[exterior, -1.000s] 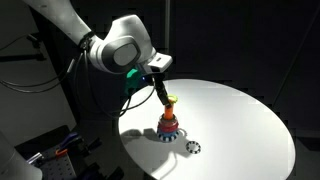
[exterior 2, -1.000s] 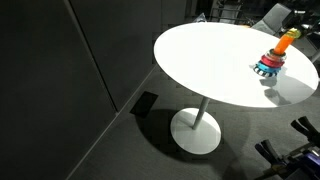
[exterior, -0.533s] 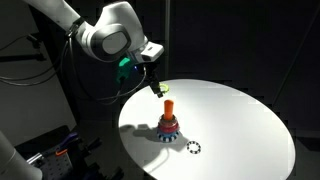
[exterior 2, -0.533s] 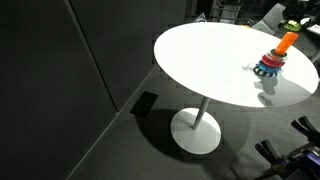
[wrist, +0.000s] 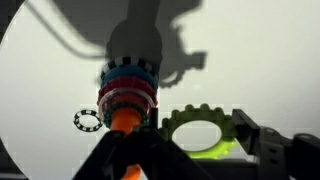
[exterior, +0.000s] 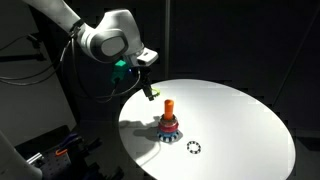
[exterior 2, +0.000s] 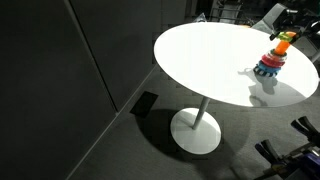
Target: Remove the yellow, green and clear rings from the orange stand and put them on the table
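Pinching the green ring [wrist: 176,128]: wrist view shows the gripper [wrist: 200,152] with a dark finger pressed against each side of it, so the jaws are closed on the ring, not spread free. The ring hangs off the orange stand [wrist: 124,121], just beside its peg, nearer the camera and clear of the table [wrist: 265,70]. Ring's outer edge is notched. Its lower rim reads yellow-green; can't tell whether that's lighting or a second ring under it.

In an exterior view the gripper [exterior: 151,93] hangs above the orange stand [exterior: 168,106] and off to one side, on the side where the robot arm [exterior: 105,40] is, not touching the peg. The held ring shows there as a small yellow-green loop at the fingertips.

Stand is upright on the table [exterior: 240,120], closer to the rim than to the centre. Peg top is bare orange.

The ring stack [exterior: 168,128] sits around the stand's foot. In wrist view the ring stack [wrist: 128,92] shows red and blue bands.

The black-and-white toothed ring [exterior: 193,148] lies flat on the table near the stand's foot, apart from it. Wrist view has the toothed ring [wrist: 88,121] just beside the peg.

Same layout in an exterior view from farther off: orange stand [exterior 2: 284,44] above the ring stack [exterior 2: 268,68], close to the rim of the table [exterior 2: 200,60].
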`<state>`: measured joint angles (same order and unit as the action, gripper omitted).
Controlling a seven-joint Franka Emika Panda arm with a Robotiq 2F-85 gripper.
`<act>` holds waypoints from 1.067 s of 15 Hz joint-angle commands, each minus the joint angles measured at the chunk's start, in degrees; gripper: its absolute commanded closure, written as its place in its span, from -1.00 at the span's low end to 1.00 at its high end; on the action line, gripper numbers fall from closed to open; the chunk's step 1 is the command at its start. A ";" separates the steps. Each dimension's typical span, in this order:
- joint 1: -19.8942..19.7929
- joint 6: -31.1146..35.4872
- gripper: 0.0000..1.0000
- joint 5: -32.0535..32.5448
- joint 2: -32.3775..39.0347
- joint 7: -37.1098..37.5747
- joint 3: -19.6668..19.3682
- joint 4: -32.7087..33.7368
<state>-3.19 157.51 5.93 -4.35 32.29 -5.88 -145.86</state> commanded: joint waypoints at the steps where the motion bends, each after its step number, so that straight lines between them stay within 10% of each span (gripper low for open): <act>1: -1.84 -1.61 0.04 -0.77 2.29 -1.83 0.64 0.52; 16: 0.56 2.94 0.04 -0.37 13.14 -1.21 -1.52 0.14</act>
<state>-3.97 158.88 4.68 7.37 30.84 -6.10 -145.92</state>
